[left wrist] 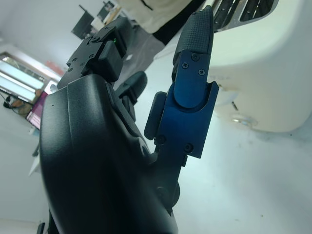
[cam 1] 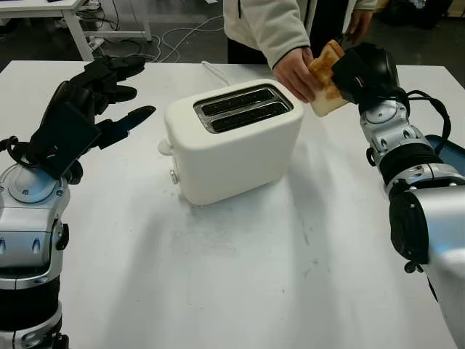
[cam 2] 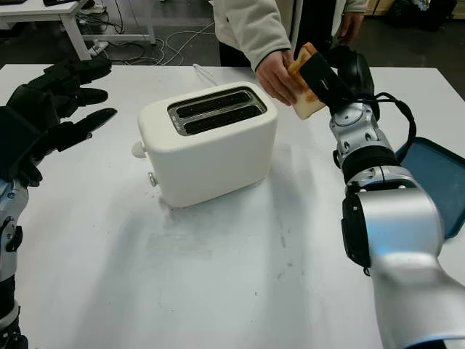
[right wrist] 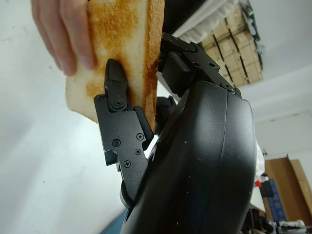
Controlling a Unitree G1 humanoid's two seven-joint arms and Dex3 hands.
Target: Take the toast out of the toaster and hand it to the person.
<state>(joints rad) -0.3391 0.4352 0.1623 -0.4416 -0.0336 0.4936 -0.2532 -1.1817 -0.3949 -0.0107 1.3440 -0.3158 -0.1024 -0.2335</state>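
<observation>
**Toast at handover, gripped from both sides**

White table point(cam 1: 240, 276) spanning the scene. White toaster point(cam 1: 232, 142) at table centre, both slots up, nothing visible in them. Person point(cam 1: 265, 25) in cream sleeve standing at far edge. Blue tray point(cam 2: 436, 182) at right table edge, beside right arm. Left hand point(cam 1: 87, 109) raised above table, left of toaster, well apart from it, open, holding nothing. Right hand point(cam 1: 347, 71) up at far right of toaster, fingers point(right wrist: 117, 105) clamped on toast point(cam 1: 325, 80). Toast in the air, tilted, above table beyond toaster's right end. Person's hand point(cam 1: 296, 73) touching toast's other side, fingertips on its browned face.
</observation>
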